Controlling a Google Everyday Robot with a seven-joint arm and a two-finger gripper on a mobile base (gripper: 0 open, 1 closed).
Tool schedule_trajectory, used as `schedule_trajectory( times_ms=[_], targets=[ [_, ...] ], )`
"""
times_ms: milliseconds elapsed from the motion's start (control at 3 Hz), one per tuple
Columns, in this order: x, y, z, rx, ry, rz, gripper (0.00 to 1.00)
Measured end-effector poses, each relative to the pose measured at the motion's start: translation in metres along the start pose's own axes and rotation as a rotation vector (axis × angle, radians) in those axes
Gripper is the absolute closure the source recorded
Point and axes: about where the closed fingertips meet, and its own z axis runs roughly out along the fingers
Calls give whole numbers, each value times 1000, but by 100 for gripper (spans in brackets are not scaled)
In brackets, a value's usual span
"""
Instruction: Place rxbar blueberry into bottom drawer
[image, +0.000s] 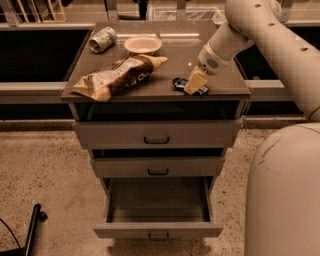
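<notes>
Bar: the small dark blue glossy rxbar blueberry (179, 83) lies flat on our bench (160, 82), toward its 4 o'clock corner.
Gripper: pale gripper (195, 84) right over the bar; open or closed, we cannot tell.
Drawer: grey metal bottom drawer (157, 230) pulled out, at the bar's 6 o'clock.
Neighbour: brown and white chip bag (117, 76) at 9 o'clock.

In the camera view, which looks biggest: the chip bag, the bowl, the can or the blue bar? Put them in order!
Biggest first:
1. chip bag
2. bowl
3. can
4. bar
The gripper sits over the bar at the cabinet top's right front, hiding part of it, so last place is unsure.
</notes>
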Motion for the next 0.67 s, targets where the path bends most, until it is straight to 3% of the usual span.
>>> schedule_trajectory(
  times_ms=[333,667],
  targets=[
    [-4,4,-3,-2,-17,-31,100],
    [-22,15,-33,26,-127,-108,100]
  ],
)
